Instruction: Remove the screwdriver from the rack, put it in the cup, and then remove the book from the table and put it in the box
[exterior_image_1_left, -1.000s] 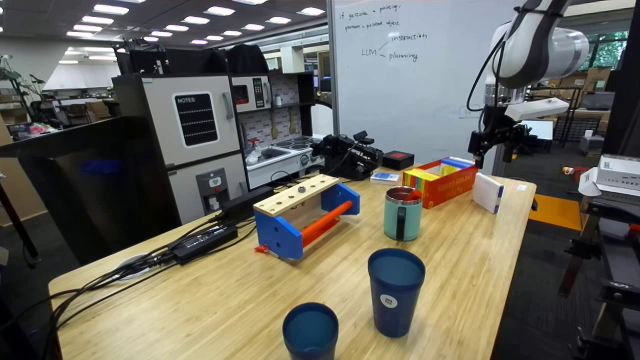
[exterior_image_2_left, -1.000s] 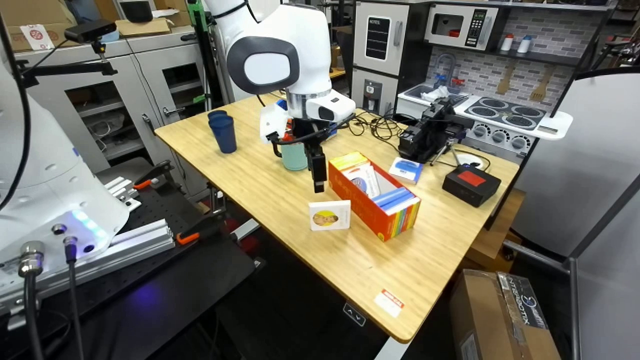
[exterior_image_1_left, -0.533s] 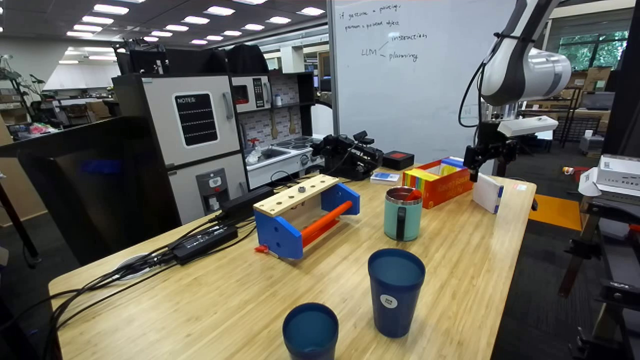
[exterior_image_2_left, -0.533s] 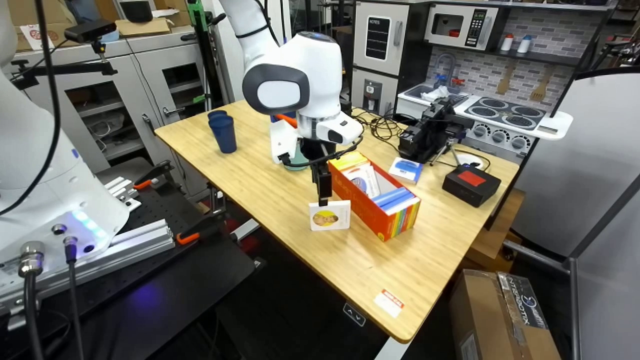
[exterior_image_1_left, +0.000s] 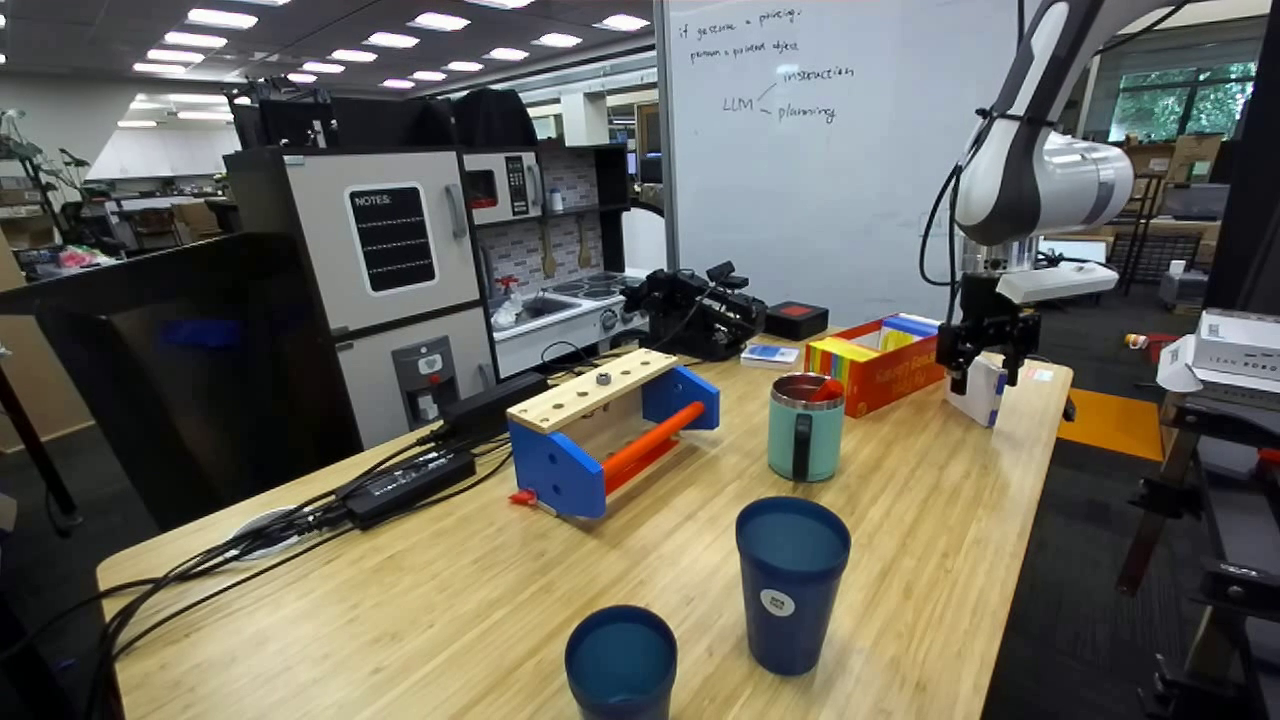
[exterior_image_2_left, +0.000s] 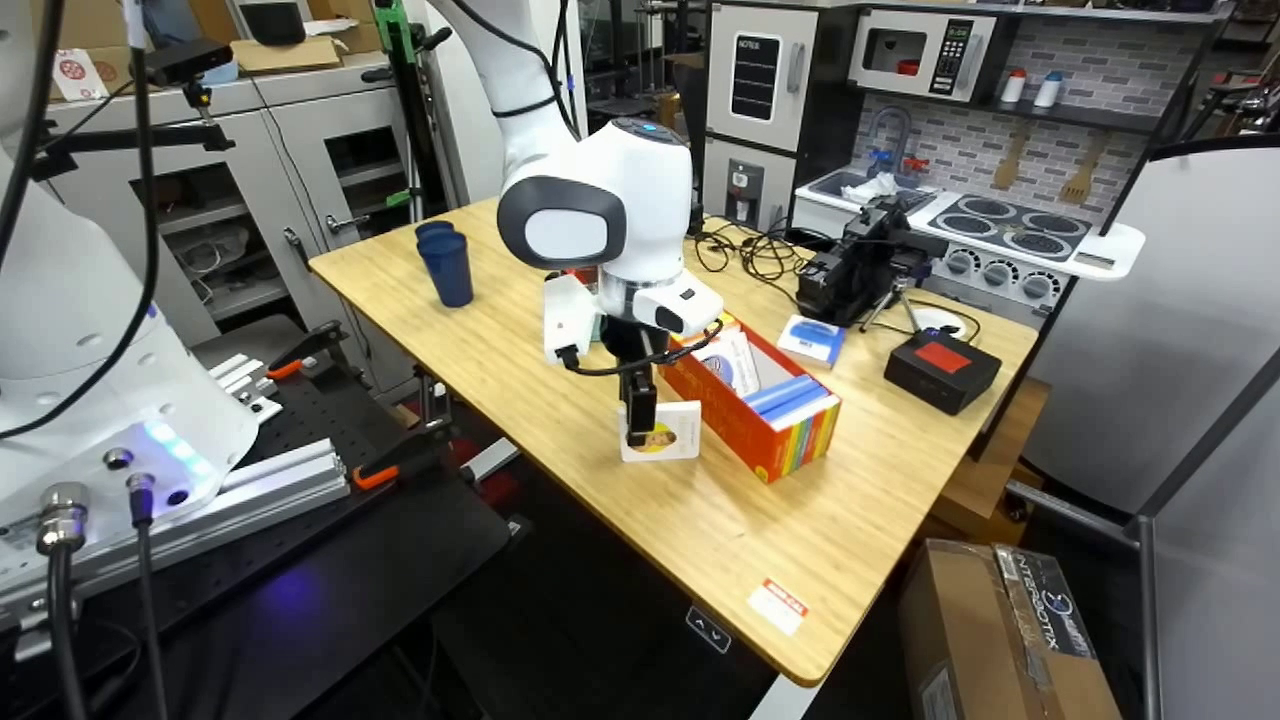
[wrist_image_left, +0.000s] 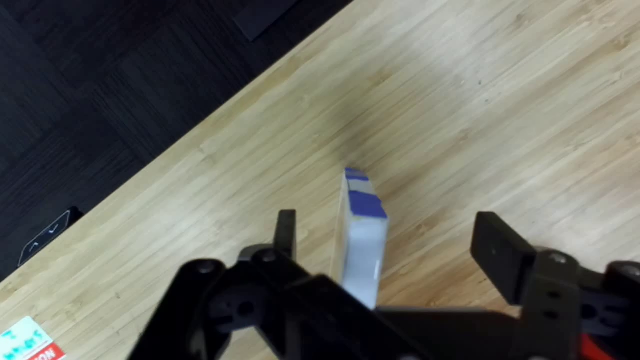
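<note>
You look to be past the halfway mark. Take the box (exterior_image_2_left: 735, 422) as your landmark: the cup (exterior_image_1_left: 805, 440) stands near it, and what is most likely the screwdriver (exterior_image_1_left: 828, 390), a reddish-orange piece, pokes out of the cup's mouth in an exterior view, though too little shows to be certain. The rack (exterior_image_1_left: 610, 390) sits farther from the box than the cup does, with no screwdriver upright in its wooden top, so the first part is probably done. The book (wrist_image_left: 366, 250) is what you have left: it stands upright on the table (exterior_image_2_left: 560, 400) just beside the box's long side; whether they touch, you can't tell. Your end effector (wrist_image_left: 386, 227) has its jaws spread wide astride the book, a gap showing on each side in the wrist view, so you have hold of nothing. Gripping, lifting and dropping it into the box seem to remain.
</note>
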